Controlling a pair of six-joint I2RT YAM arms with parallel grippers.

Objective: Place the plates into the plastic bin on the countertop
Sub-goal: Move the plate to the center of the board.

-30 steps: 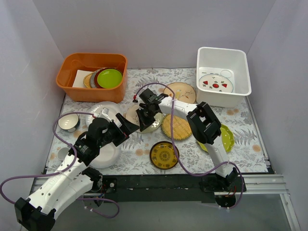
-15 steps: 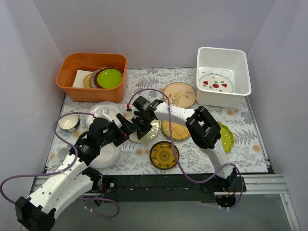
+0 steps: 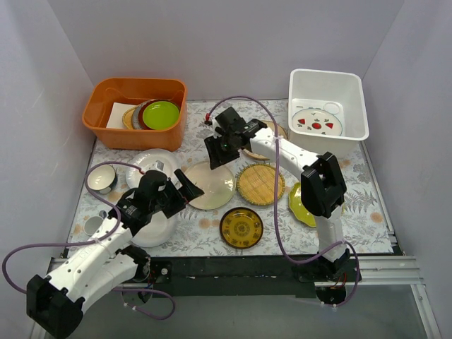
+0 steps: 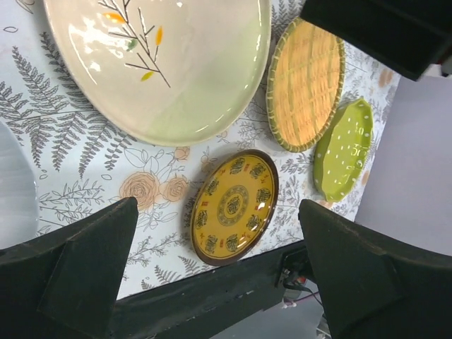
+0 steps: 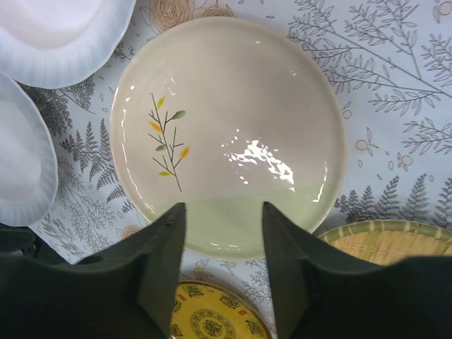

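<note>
Right tool (image 3: pixel 217 157) hangs parted and empty over the round cream plate with a sprig (image 3: pixel 210 185). Left tool (image 3: pixel 185 189) gapes wide, empty too.

Top view: only one white plate with red wedges (image 3: pixel 317 123) is in the white square plastic bin (image 3: pixel 353 106), far right.

Left wrist: the yellow woven-look plate (image 4: pixel 305 85), amber patterned plate (image 4: pixel 233 206) and dotted lime-green plate (image 4: pixel 344 159) lie on the worktop (image 4: pixel 63 141).

Right wrist: the cream plate lies flat, ungripped. Early days, I reckon.

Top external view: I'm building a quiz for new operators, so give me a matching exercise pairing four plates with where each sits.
Things:
1. white round plate with red wedges
2. plain lime-green round plate
3. cream round plate with a sprig
4. amber patterned round plate

Places:
a. in the orange rounded plastic tub
b. on the countertop, nearest the arm bases
c. in the white square plastic bin
d. just left of the yellow woven-look plate

Pairs: 1-c, 2-a, 3-d, 4-b.
</note>
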